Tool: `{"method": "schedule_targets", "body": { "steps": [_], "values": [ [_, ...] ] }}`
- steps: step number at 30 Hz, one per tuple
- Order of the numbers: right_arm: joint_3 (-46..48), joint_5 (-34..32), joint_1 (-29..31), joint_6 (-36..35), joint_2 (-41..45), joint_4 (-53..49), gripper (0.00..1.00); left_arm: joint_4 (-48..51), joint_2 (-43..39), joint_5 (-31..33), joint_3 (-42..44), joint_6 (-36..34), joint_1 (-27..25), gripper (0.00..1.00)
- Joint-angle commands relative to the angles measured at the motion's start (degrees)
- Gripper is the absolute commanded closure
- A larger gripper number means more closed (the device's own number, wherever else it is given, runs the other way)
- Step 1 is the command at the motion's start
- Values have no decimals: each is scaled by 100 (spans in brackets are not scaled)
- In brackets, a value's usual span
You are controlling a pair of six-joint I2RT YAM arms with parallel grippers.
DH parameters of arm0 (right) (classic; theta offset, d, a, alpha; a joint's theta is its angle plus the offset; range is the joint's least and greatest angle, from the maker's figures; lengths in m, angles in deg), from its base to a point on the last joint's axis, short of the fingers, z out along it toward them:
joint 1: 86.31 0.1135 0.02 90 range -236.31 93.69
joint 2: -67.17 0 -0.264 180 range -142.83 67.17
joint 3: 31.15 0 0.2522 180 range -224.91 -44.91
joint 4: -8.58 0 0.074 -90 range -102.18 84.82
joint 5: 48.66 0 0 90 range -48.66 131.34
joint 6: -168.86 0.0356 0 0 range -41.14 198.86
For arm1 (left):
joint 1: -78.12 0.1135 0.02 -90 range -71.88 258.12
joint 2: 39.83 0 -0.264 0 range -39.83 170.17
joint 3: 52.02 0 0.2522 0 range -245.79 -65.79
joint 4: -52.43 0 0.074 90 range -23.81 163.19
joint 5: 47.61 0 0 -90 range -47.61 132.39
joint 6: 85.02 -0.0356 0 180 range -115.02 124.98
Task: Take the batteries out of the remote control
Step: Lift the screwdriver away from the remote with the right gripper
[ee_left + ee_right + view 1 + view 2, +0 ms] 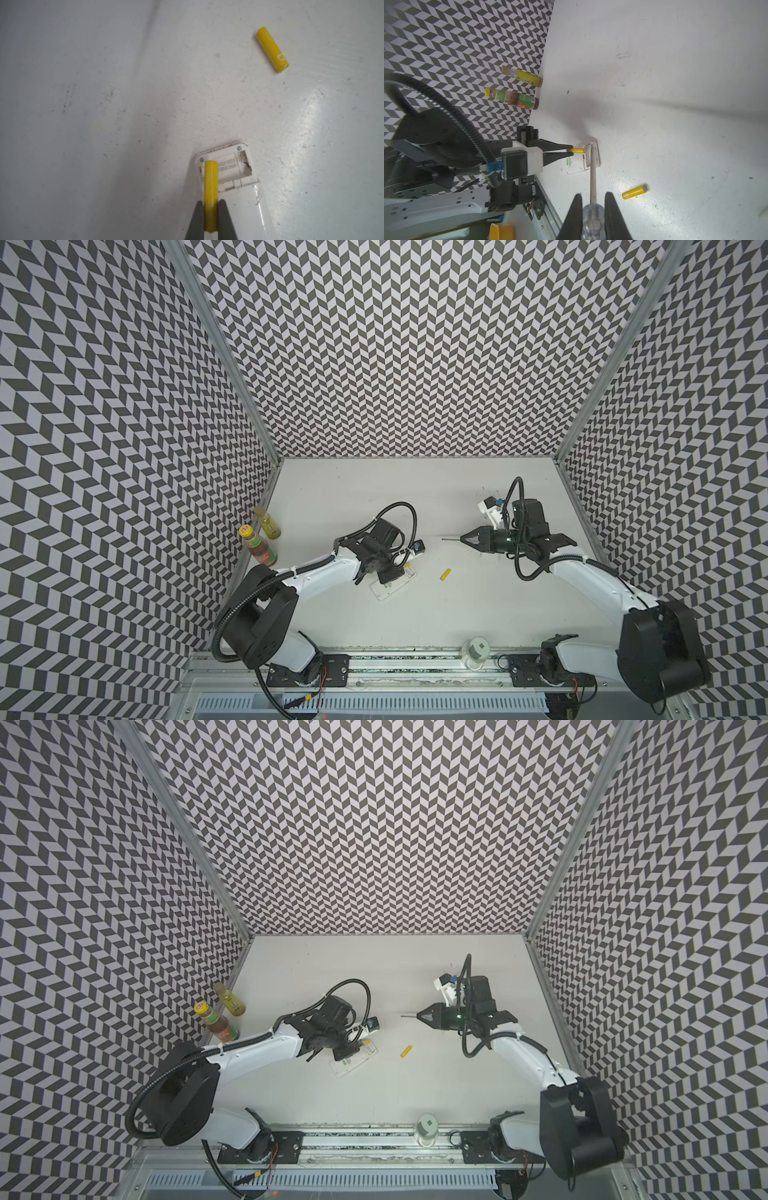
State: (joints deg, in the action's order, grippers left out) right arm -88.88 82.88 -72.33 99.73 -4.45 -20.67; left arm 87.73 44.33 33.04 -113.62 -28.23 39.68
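The white remote control lies on the table with its battery compartment open, showing a printed label and a spring. My left gripper is shut on a yellow battery whose far end sits at the compartment's corner; the right wrist view shows the same grip. A second yellow battery lies loose on the table, right of the remote. My right gripper is shut on a screwdriver's clear handle, held apart from the remote.
Two sauce bottles stand by the left wall. A pale round jar sits at the table's front edge. Patterned walls close the table on three sides.
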Motion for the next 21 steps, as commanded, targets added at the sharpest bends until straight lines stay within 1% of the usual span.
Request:
{"method": "schedule_targets", "body": {
  "steps": [1, 3, 8, 12, 17, 19, 21],
  "values": [
    [-86, -753, -122, -239, 468, -174, 100, -68, -168, -505, -344, 246, 22, 100],
    [-47, -1045, -219, -252, 667, -256, 100, -97, -31, -537, -531, 447, -130, 100],
    [308, -1462, -392, -320, 1349, -67, 100, -440, 418, -402, -891, 1159, -595, 100],
    [674, -1852, -471, -341, 1921, 129, 100, -404, 886, -284, -1227, 1482, -919, 100],
    [1226, -2272, -468, -443, 2740, 464, 100, -442, 1548, 417, -1621, 1582, -1268, 100],
    [1293, -2470, -473, -449, 2953, 461, 100, -342, 1846, 542, -1845, 1738, -1306, 100],
    [1311, -2633, -474, -476, 3078, 417, 100, -308, 2075, 534, -1991, 1897, -1307, 100]
  ]
}}
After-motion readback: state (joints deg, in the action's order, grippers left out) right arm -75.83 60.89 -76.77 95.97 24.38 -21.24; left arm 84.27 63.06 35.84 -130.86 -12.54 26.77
